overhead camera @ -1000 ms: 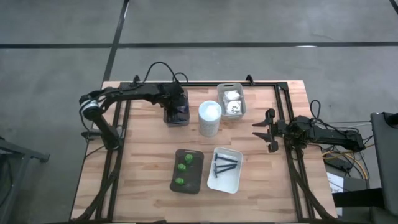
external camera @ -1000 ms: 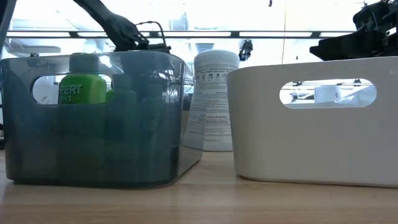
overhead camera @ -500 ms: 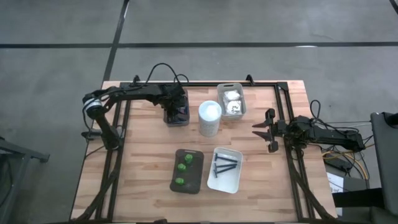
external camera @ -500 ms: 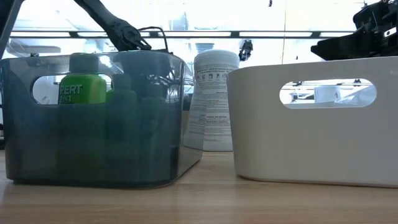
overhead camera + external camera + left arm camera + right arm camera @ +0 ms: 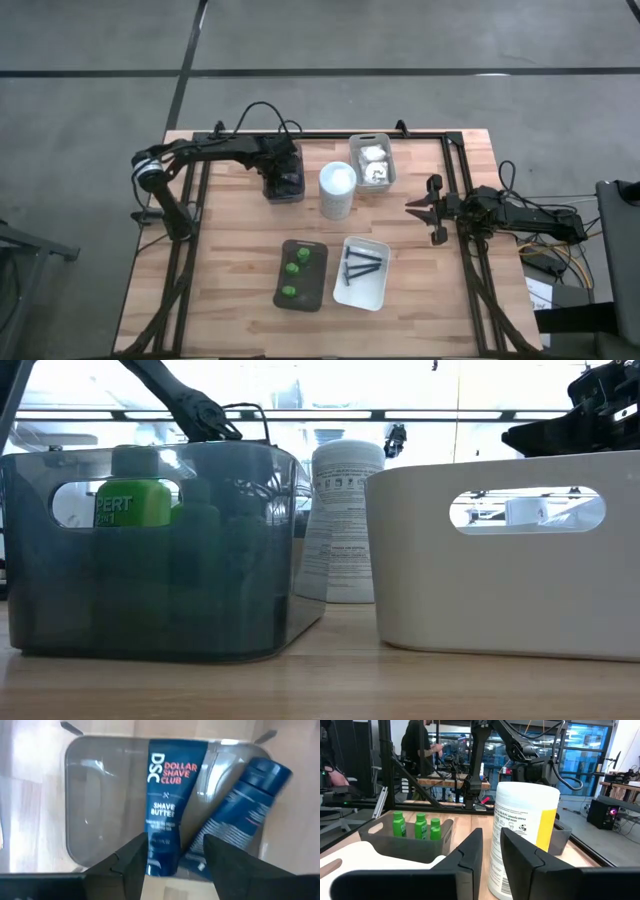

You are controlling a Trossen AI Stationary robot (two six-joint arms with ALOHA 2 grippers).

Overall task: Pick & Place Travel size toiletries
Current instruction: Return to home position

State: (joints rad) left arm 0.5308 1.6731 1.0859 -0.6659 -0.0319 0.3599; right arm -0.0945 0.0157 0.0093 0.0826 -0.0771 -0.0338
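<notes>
My left gripper (image 5: 283, 172) hangs open over a clear tray (image 5: 80, 805) at the table's far left. Two navy tubes (image 5: 172, 802) lie flat on that tray's floor, below and between the fingers (image 5: 131, 860). My right gripper (image 5: 431, 210) waits open near the right edge, pointing left. Three green bottles (image 5: 292, 272) stand upright in a grey tray (image 5: 315, 285), and also show in the right wrist view (image 5: 415, 825). Three dark razors (image 5: 362, 263) lie in a white tray (image 5: 372, 290). White wrapped packets (image 5: 373, 162) fill a clear tray at the far side.
A tall white cylinder (image 5: 338, 190) stands between the tube tray and the packet tray, close to my left gripper. A black frame rail (image 5: 462, 190) runs beside my right gripper. Bare wood (image 5: 230, 260) lies on the near left. A person (image 5: 420, 745) stands beyond the table.
My left arm has shifted slightly over the tube tray in the first half second, then kept still. Its fingers stay open. The tubes and the other things lie where they were.
</notes>
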